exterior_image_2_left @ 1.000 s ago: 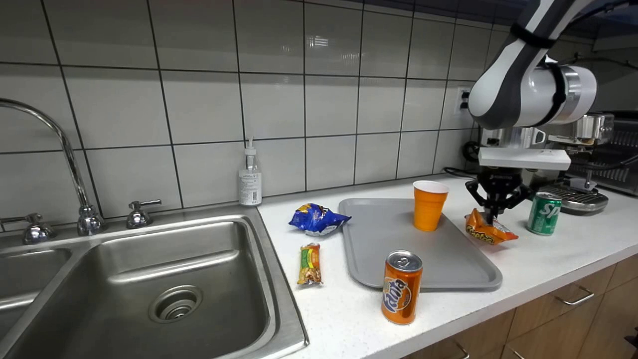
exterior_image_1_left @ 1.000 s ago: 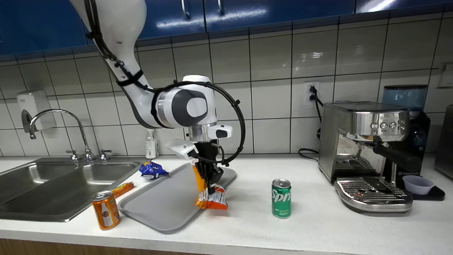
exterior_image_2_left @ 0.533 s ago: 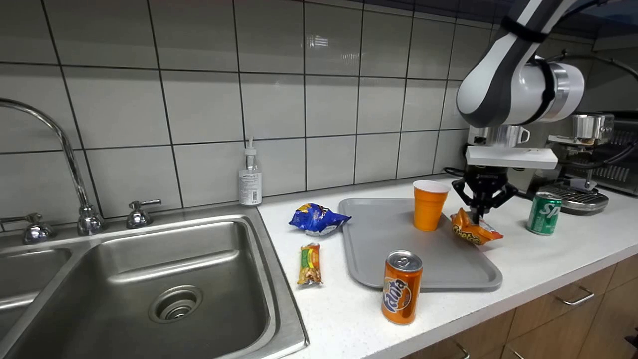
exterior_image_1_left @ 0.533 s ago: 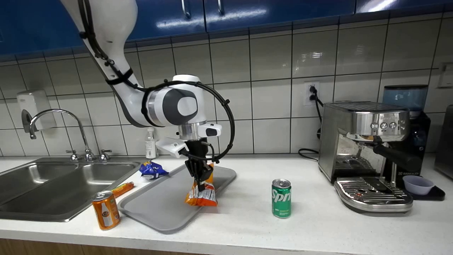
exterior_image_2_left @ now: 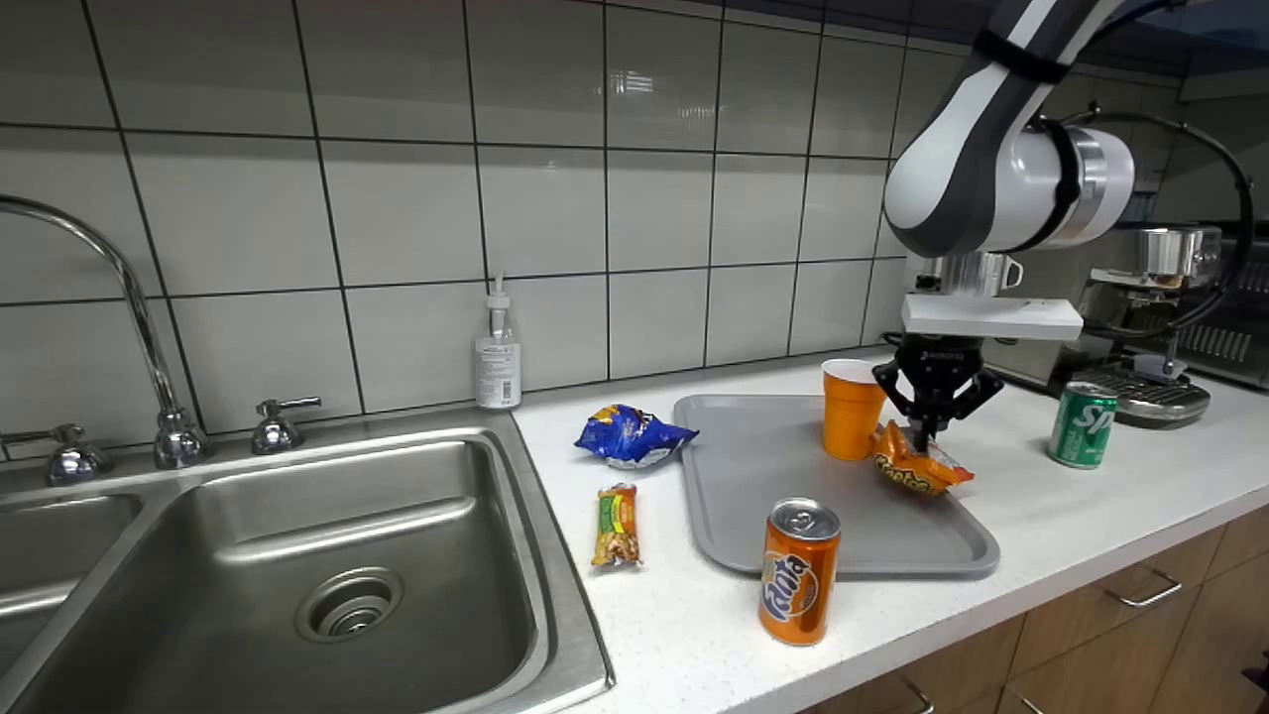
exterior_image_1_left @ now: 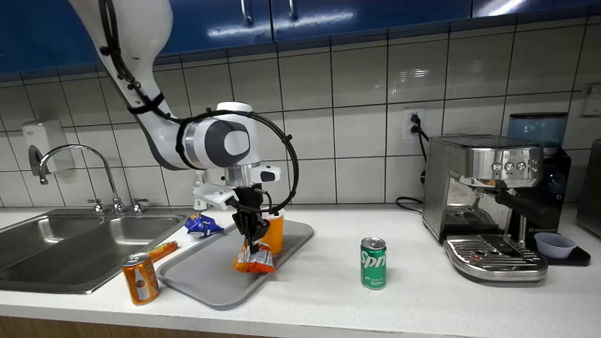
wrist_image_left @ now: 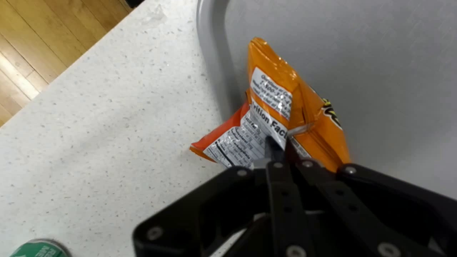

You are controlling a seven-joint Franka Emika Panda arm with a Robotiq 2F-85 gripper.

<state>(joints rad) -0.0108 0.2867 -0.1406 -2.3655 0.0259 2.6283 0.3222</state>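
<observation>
Pinching a crinkled, glossy orange-and-red snack bag (wrist_image_left: 274, 110) with a white printed panel, the jaws are clamping it from above, near one edge, and the wrapper is bunching around their tips. Taking 12 o'clock as the top of the wrist view, the bag is spreading from those tips mainly towards 12, a red corner poking out at 9 and a lobe bulging at 2. Its long axis is running roughly from 11 to 5, though the crumpling is making that hard to judge.

The relation mattering most is the bag's overlap with a flat, rounded grey plastic tray (wrist_image_left: 389, 78): seen from the wrist, the bag is crossing the rim, its larger part sitting over the tray, its red corner jutting out above the speckled white worktop (wrist_image_left: 125, 107). Whether its underside is touching anything, I cannot tell.

Farther out, in an exterior view, a tapered orange plastic cup (exterior_image_2_left: 851, 416) is standing upright on the tray at 10 o'clock from the jaws, near the bag. On the worktop, a green metal drink can (exterior_image_2_left: 1083, 426) is standing at 3, an orange metal drink can (exterior_image_2_left: 799, 575) between 7 and 8, and a blue foil snack bag (exterior_image_2_left: 633, 438) is lying at 9.
</observation>
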